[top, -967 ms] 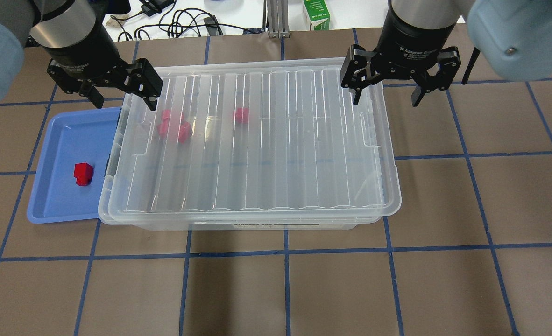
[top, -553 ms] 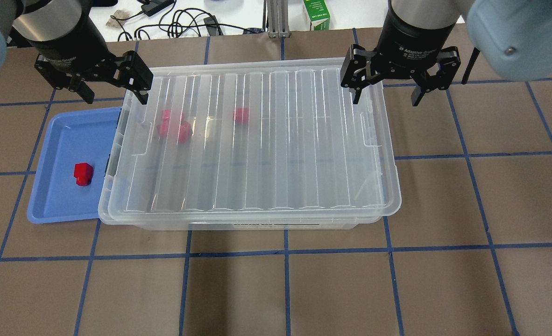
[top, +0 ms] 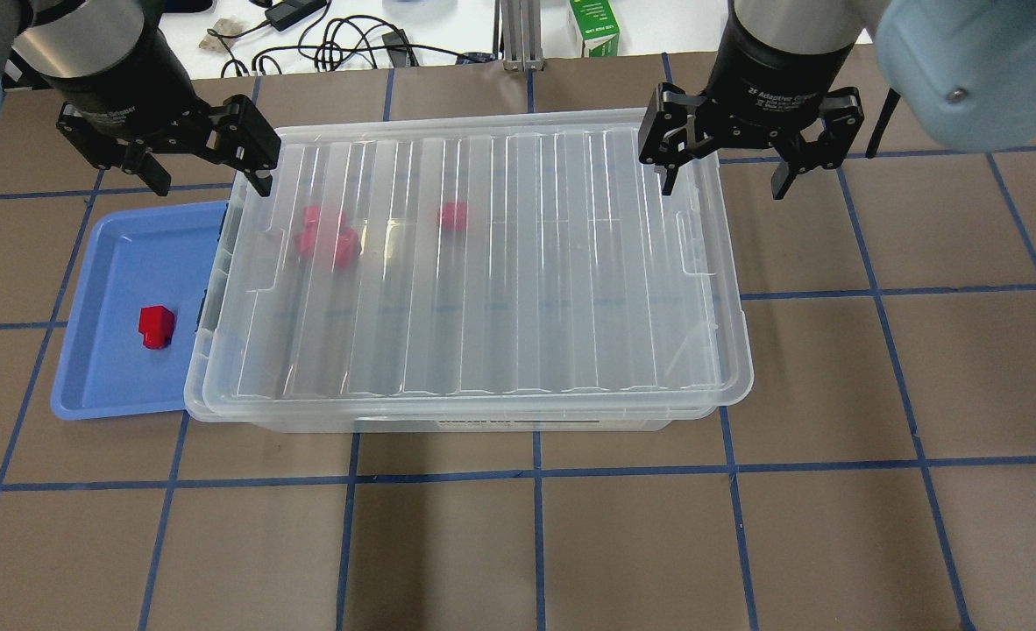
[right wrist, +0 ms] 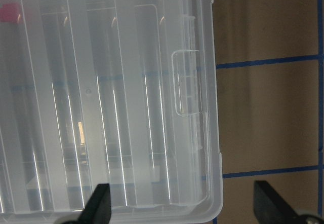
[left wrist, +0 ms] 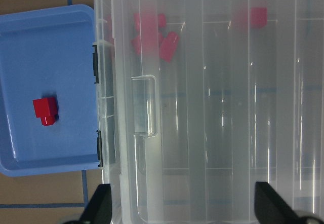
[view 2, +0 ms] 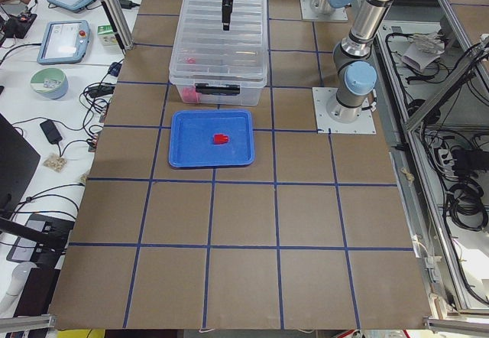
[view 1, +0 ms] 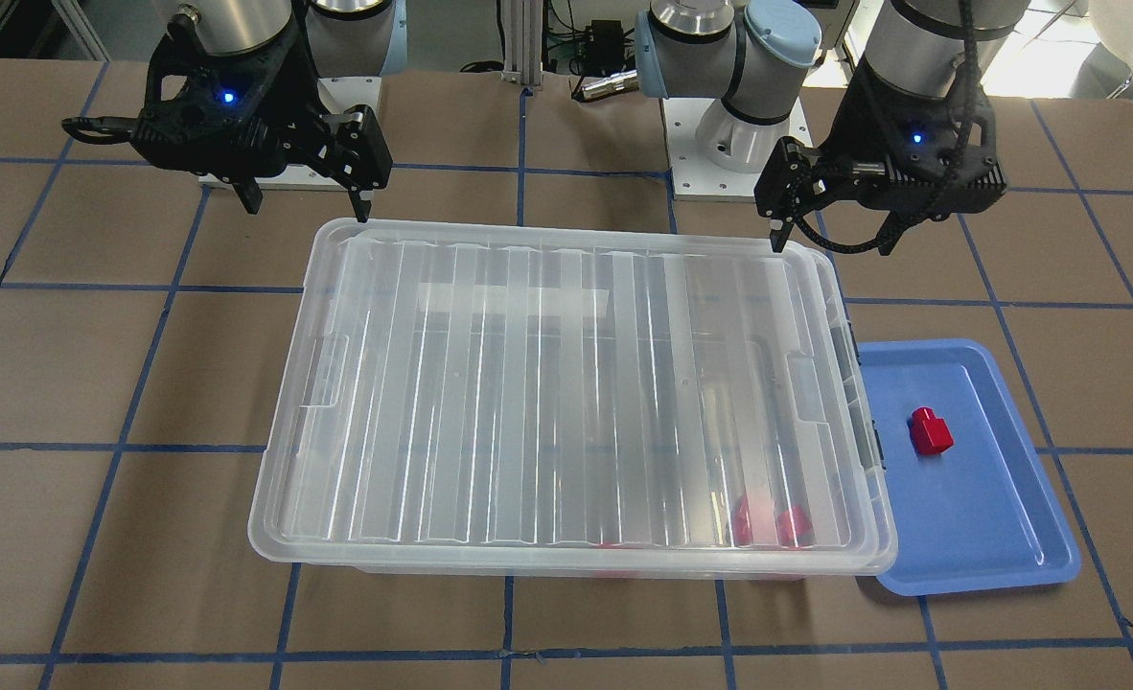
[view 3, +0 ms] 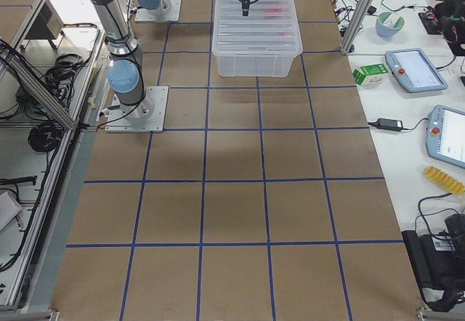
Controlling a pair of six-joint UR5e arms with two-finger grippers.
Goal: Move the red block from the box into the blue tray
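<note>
On the near stretch of the brown table [top: 518,543], crossed by a grid of blue tape, nothing of the task lies. Beyond it stands the box [top: 483,423] with its ribbed lid [top: 527,263] on. About four red blocks [top: 329,238] show blurred through the lid, three toward the far left corner and one farther right. Just beside the box's left end sits the blue tray [top: 106,263], and one red block [top: 156,326] lies in it near the middle, apart from the rim.

The left gripper [top: 211,184] hangs over the box's far left corner and the right gripper [top: 724,187] over its far right corner. Both have their jaws wide apart and hold nothing.

With a block in the tray and the lid on, the placing looks done and the box closed. If another block is wanted, the lid must come off first, which likely calls for a gripper at each short end.

Past the table's far edge, a white desk [top: 448,35] carries tangled black cables [top: 334,39], a green-and-white carton [top: 595,31] and a metal post [top: 518,39].
</note>
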